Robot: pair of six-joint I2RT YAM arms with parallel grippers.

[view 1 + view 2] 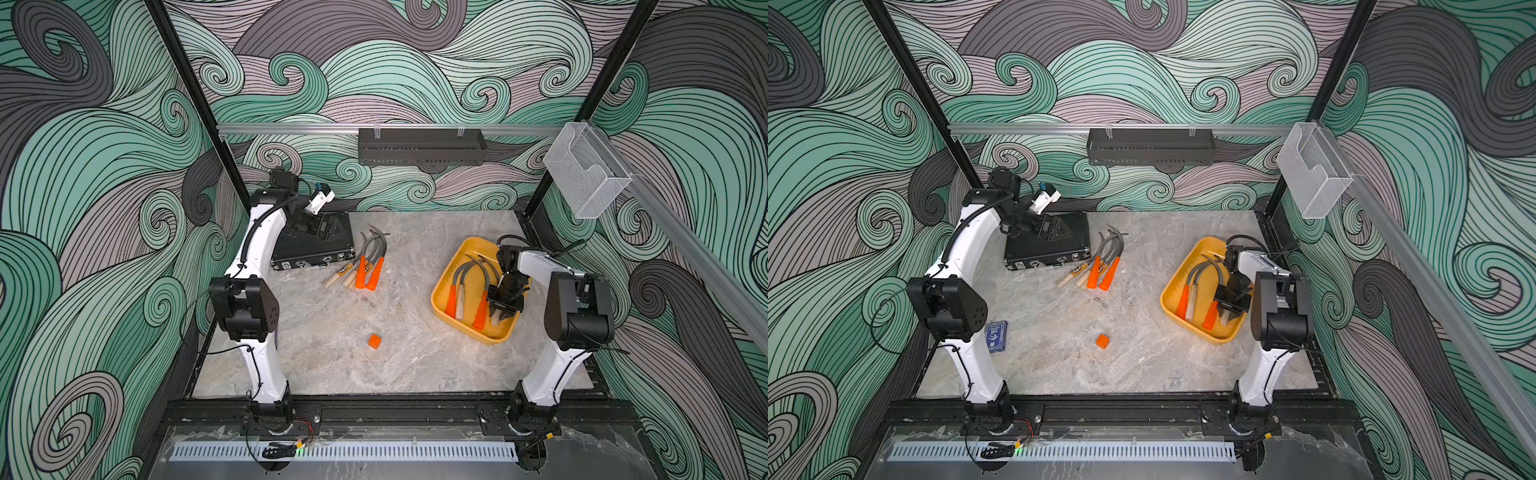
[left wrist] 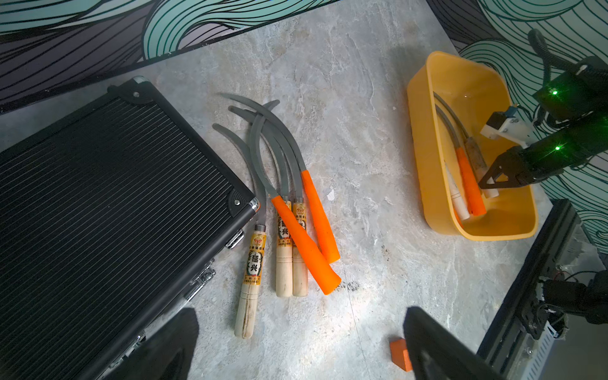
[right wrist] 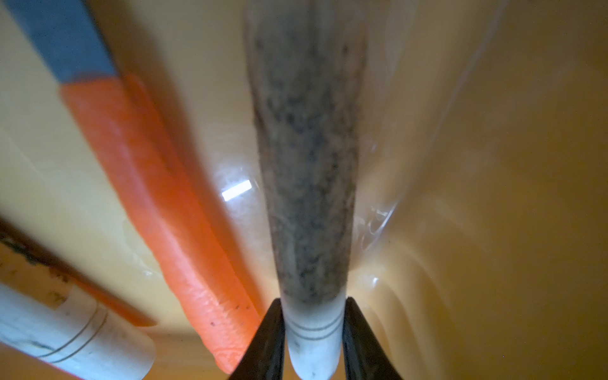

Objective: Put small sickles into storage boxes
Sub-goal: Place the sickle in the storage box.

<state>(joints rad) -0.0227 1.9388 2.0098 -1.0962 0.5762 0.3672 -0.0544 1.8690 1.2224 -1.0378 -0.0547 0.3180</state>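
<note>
Marble tabletop (image 1: 332,365): yellow tray (image 1: 494,337), right, holds four sickles (image 1: 481,309) lengthwise near-to-far, handles near; right gripper (image 1: 500,316) clamps one pale handle (image 3: 309,197). Loose sickles (image 1: 360,272), likewise handles near, far centre beside black case (image 1: 307,249); left gripper (image 2: 301,312) spread wide.

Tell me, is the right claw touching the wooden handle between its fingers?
Touching. Right wrist view: the right gripper's fingers sit flush against the wooden handle, no gap.

Sickle (image 1: 496,319) mostly behind right arm (image 1: 536,266)
</note>
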